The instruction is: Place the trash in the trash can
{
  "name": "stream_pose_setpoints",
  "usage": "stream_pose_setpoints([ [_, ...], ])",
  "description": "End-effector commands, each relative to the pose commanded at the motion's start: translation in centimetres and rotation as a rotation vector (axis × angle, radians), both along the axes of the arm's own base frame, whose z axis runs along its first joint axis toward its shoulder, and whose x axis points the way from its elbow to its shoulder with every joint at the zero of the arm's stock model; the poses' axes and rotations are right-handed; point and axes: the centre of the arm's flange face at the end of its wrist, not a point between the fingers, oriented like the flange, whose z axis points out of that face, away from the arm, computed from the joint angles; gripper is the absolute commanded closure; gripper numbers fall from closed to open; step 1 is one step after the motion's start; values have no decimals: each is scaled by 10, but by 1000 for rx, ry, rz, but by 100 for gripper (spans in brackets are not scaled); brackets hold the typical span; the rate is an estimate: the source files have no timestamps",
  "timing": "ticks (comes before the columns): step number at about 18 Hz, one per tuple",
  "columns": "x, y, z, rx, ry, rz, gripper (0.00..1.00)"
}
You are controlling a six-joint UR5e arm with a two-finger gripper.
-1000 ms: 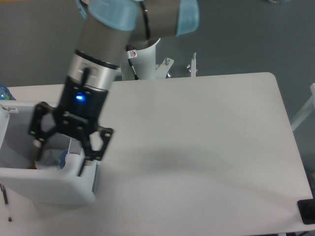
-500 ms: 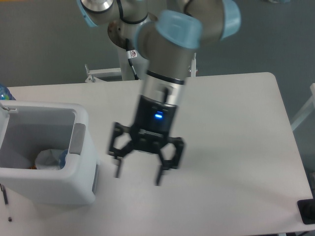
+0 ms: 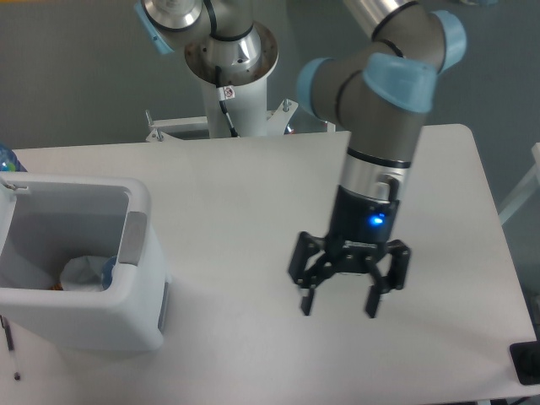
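The hand (image 3: pixel 338 304) has swung clear across the desk (image 3: pixel 253 194): a second ago it hung above the trash can (image 3: pixel 139 253) at the 9 o'clock side, half a second ago it hung mid-desk, and now it hovers toward 4 o'clock of the desk's middle, well apart from the bin. Its fingers stand apart with nothing between them. Inside the trash can lies the white paper cup (image 3: pixel 80 272), and just at its 3 o'clock a sliver of blue, probably the bottle (image 3: pixel 108 272), though too little shows to be sure. No trash is seen on the desk top. By that reading both items are already binned and the arm is simply retreating, so the task looks finished or nearly so.
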Motion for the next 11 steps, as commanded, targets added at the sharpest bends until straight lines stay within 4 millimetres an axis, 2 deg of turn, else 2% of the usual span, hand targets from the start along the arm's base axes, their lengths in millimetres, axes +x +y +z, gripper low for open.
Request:
stream_pose_setpoints([
  [6, -30, -37, -20, -99, 22, -151, 0],
  [11, -38, -54, -31, -290, 86, -279, 0],
])
